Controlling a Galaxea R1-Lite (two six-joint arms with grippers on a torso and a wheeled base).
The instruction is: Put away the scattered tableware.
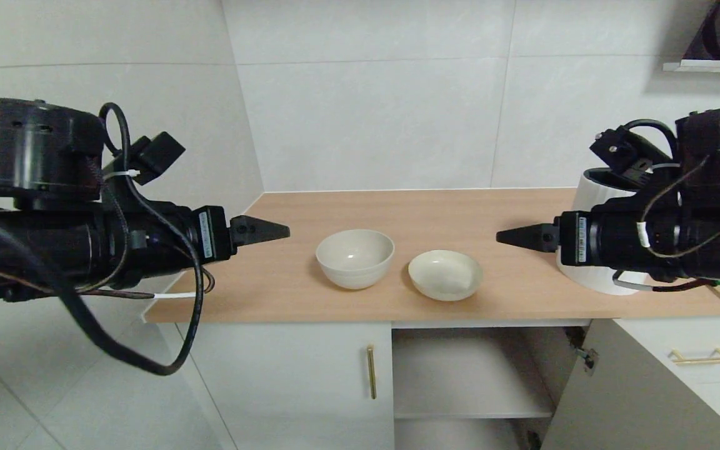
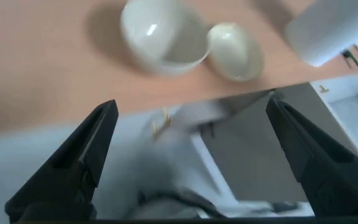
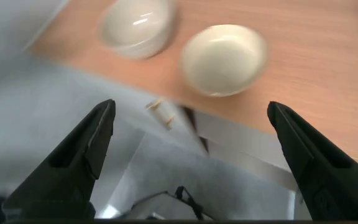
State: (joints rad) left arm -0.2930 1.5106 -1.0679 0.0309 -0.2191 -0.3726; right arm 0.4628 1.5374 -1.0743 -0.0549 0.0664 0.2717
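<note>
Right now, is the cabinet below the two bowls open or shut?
Open. Its right door is swung outward, exposing a shelf inside; the left door with the brass handle is shut.

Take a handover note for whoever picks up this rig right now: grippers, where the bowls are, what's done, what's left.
Left gripper: open, empty, raised at the left.
Right gripper: open, empty, raised at the right.
Deeper bowl and shallower bowl stand side by side on the counter near its front edge.
Done: cabinet door below is open; no bowl stored.
Left: probably both bowls onto the cabinet shelf.
</note>
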